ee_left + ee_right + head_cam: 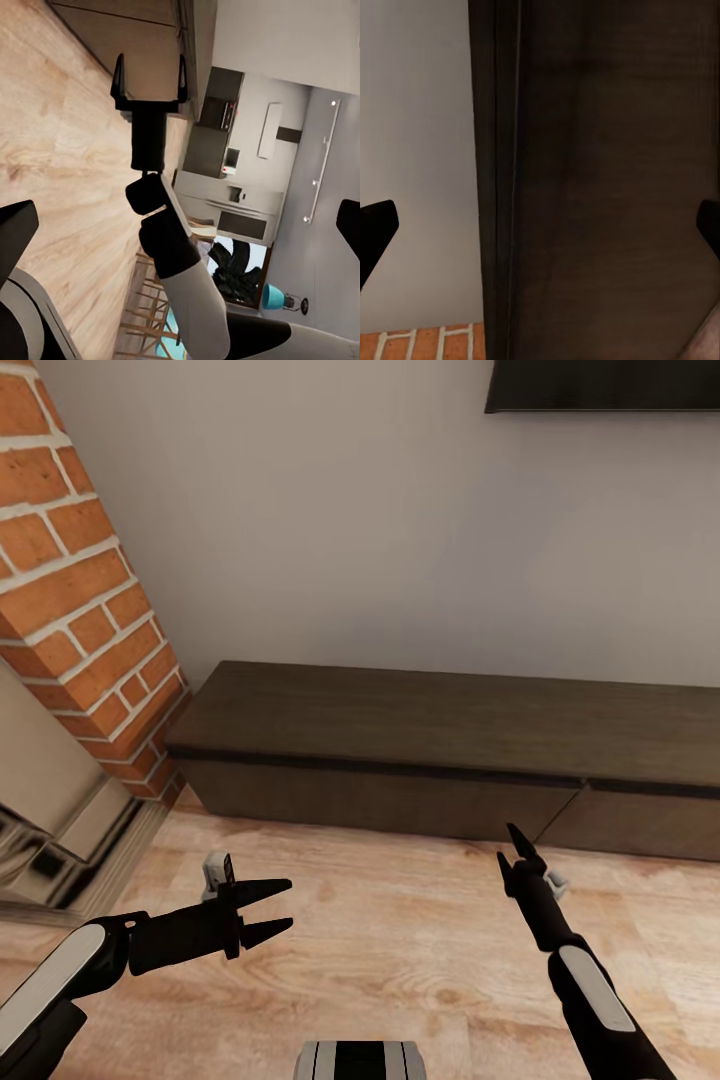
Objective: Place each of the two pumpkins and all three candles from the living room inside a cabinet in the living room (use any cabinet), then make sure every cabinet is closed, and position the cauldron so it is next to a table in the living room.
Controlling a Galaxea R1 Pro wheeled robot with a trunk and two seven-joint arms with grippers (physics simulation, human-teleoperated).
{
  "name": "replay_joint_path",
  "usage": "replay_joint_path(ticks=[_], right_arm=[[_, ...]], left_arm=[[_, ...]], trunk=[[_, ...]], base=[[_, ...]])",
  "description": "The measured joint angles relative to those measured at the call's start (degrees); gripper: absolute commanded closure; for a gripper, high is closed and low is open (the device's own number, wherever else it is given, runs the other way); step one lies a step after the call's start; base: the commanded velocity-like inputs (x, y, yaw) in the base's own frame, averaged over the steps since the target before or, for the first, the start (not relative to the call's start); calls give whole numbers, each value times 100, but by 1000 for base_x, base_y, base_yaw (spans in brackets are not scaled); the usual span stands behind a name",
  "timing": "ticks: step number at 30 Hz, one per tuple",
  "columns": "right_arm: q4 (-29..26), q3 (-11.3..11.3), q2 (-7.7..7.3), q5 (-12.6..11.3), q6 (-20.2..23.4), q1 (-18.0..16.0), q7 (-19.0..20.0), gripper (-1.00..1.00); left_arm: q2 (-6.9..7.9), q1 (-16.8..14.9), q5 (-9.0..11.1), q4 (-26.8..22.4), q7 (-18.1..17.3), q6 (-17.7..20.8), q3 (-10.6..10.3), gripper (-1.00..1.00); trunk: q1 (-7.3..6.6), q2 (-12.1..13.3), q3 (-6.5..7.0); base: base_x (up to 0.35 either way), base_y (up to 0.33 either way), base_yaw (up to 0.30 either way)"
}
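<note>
1. The cabinet (440, 760) runs along the white wall, its drawer fronts flush and shut; nothing rests on the part of its top I can see. That makes sense if the robot has come here to open a drawer before fetching anything to stow.
2. The left pincer (275, 908) hangs over the wood floor (400, 950) in front of the cabinet's left end, fingers spread apart and empty, pointing across toward the other arm.
3. The right pincer (515, 850) sits nearer the cabinet, just short of the seam between two drawer fronts, tips aimed at it. In the left wrist view its prongs (149, 79) stand wide apart with nothing between them.
4. The brick pillar (80, 610) stands left of the cabinet, a dark screen (600, 385) on the wall above it.
5. My guess: the right arm is lined up to pull a drawer, and the fronts show no handle.
</note>
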Motion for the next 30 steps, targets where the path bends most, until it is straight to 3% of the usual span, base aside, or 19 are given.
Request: replay_joint_path(ticks=[30], right_arm=[[246, -148, 50, -113, -88, 0, -28, -100]], left_arm=[[-2, 0, -3, 13, 2, -3, 0, -100]], trunk=[[-2, 0, 0]], base=[[110, 45, 0]])
